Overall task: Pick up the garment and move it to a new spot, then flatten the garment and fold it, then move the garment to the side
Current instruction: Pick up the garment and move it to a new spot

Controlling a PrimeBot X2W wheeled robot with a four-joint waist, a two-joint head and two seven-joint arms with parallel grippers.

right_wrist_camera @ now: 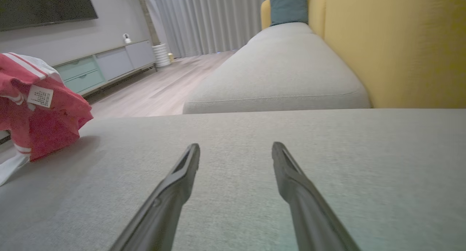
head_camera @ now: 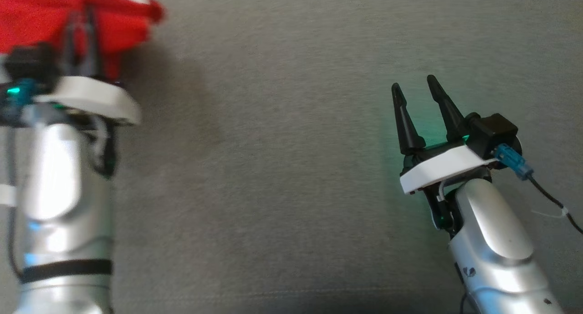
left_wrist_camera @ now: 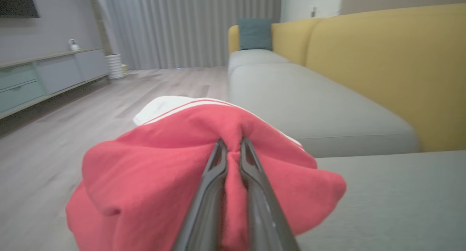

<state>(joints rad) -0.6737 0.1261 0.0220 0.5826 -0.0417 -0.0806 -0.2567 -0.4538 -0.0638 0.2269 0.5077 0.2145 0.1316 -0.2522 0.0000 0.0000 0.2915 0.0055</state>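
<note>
**Grey sofa seat [head_camera: 282,191], red garment [left_wrist_camera: 153,178] caught on the left**

Nearest to me, my right jaws stand spread and hold nothing, their fingers [right_wrist_camera: 174,189] low over bare seat fabric. My left jaws are pressed together on a fold of the garment. It bulges around their fingers [left_wrist_camera: 213,185] in a bunched red lump with white stripes. From the right wrist view it hangs at the seat's left edge with a white label [right_wrist_camera: 40,96] showing. Whether its lowest cloth touches the seat I cannot tell. In the head view it sits blurred at the upper left, well apart from the right jaws.

I judge the pick-up done and the carry to a new spot under way but not finished, since the cloth is not laid down. Flattening, folding and the final move to the side are all left. The garment is so crumpled that I expect flattening to need both jaws.

Beyond, the sofa runs on past a seam to a yellow backrest [left_wrist_camera: 382,69] with a teal cushion [left_wrist_camera: 255,34]. Farther off lie a wooden floor [left_wrist_camera: 91,109], a low cabinet [left_wrist_camera: 43,76] and grey curtains [left_wrist_camera: 189,25].
</note>
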